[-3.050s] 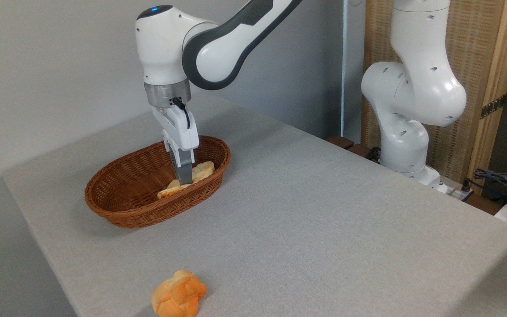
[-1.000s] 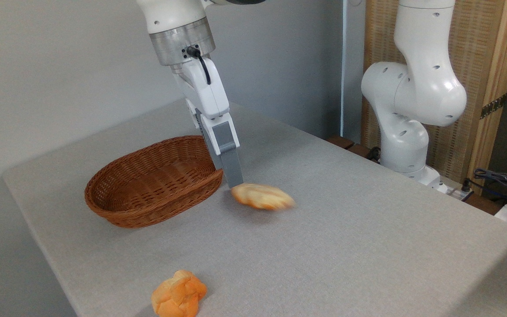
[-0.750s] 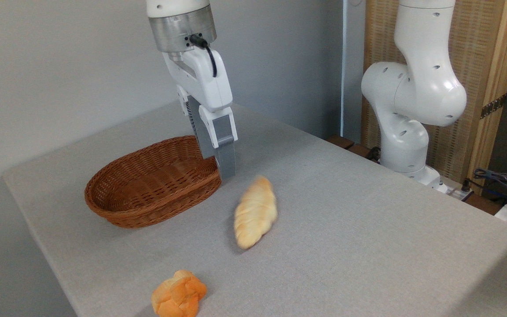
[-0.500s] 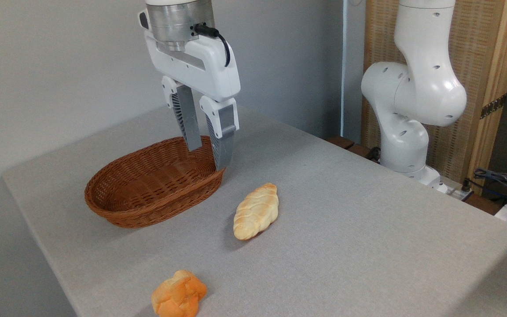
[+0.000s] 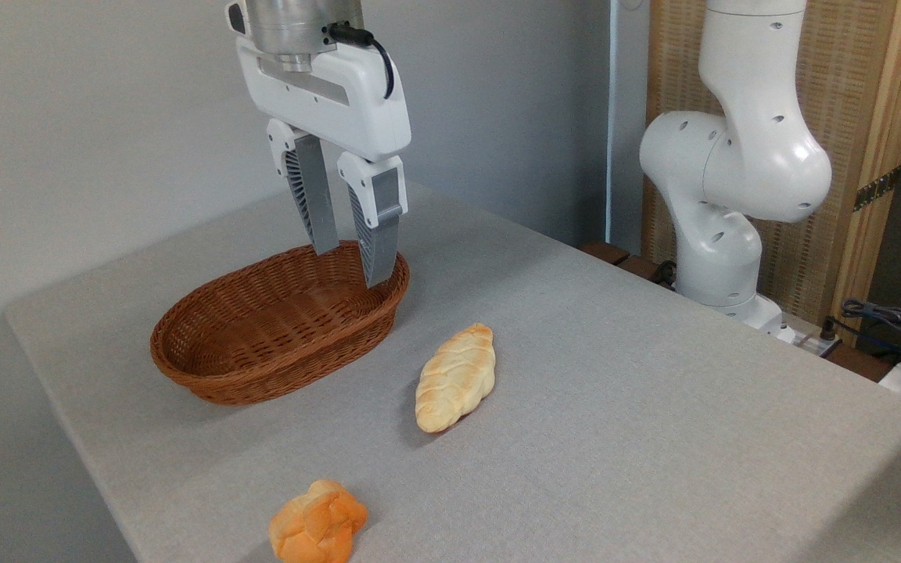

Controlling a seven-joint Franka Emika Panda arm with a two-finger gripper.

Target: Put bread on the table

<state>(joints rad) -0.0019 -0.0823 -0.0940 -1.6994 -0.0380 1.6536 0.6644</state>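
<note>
On the table (image 5: 615,407), right of the basket (image 5: 278,324) and clear of its rim, the bread (image 5: 455,378) lies flat on the grey cloth, long axis running from near-left to far-right, with nothing touching it. It sits well apart from the basket wall and from the table edges.

Above the right end of the basket hangs the gripper (image 5: 349,262), pointing down. Its jaws stand apart with open air between them and hold nothing; the fingertips are level with the basket rim as the camera sees them, but whether they are over the rim or behind it cannot be told from this one view.

Step in hand, as judged: the release is done and the arm is at the withdrawal stage. With the loaf resting on the cloth and free of the jaws, the task reads as complete or all but complete. The next move calls for little: lift the arm up and away without dipping toward the basket rim or sweeping across the loaf. No further grasp appears to be needed.

Count of items:
- Bread loaves, braided and pale: one, on the table.
- Small orange buns (image 5: 317,522): one, near the front edge, well apart from the loaf.
- Wicker baskets: one, with nothing visible inside.
- Robot arms: one, its base (image 5: 720,258) at the far right of the table.
- Grippers: one.

Hazards noted: none pressing; the loaf looks stable where it lies.
</note>
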